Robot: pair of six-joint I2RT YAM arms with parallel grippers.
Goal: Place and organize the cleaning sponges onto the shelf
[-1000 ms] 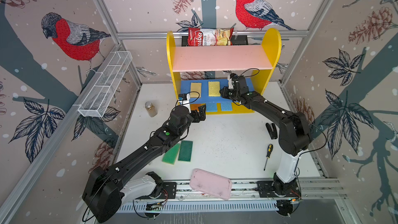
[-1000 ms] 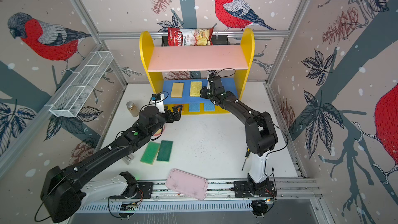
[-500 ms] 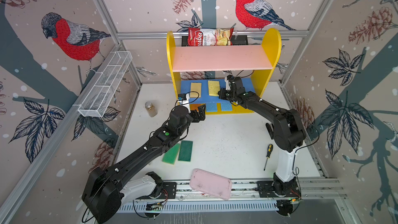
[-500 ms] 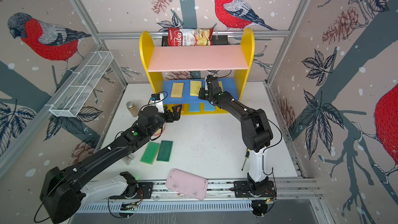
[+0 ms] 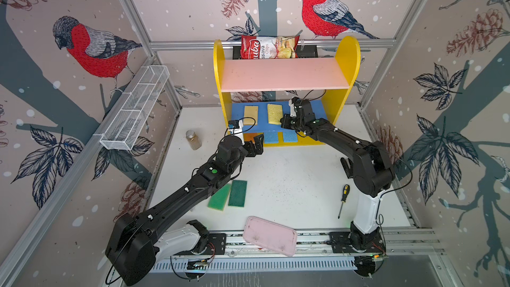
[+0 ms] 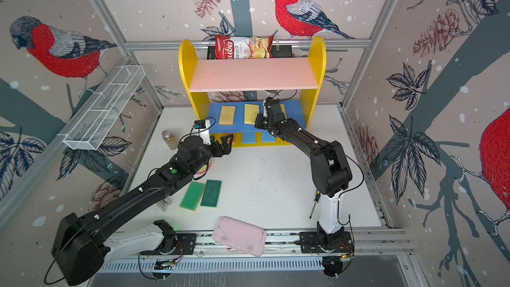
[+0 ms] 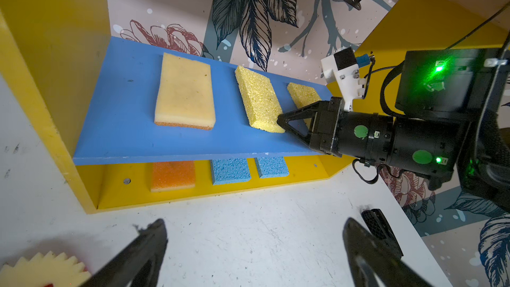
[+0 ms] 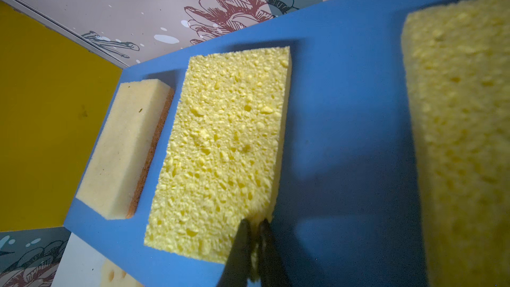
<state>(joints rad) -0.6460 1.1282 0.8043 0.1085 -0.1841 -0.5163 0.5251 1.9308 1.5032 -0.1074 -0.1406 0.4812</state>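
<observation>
Right gripper [image 8: 255, 241] reaches in under the pink board. Jaws nearly together, pinching the near right corner of the middle yellow sponge [image 8: 220, 147]. That sponge lies flat on the blue middle board [image 7: 124, 122] of the shelf [image 5: 346, 59]. Tan sponge [image 7: 185, 95] just left of it, orange layer down, a gap between them. Right yellow sponge [image 7: 303, 93] on the same board, partly hidden behind the gripper. On the yellow base below: orange sponge [image 7: 172, 175] left, left blue sponge [image 7: 230, 171] and right blue sponge [image 7: 271, 167] beside it, all apart.

Left gripper [image 7: 254, 244] jaws wide, holding nothing, over the white table [image 5: 289, 183] just in front of the shelf's near left corner. Round toothed-edge sponge [image 7: 41, 269] on the table right beside it, mostly cut off.

Light green sponge [image 5: 220, 197] and dark green sponge [image 5: 238, 193] lie side by side on the table near the left arm, touching or nearly so. Pink tray [image 5: 270, 236] at the near edge. Screwdriver [image 5: 343, 200] near right. Jar [image 5: 193, 139] left of the shelf.
</observation>
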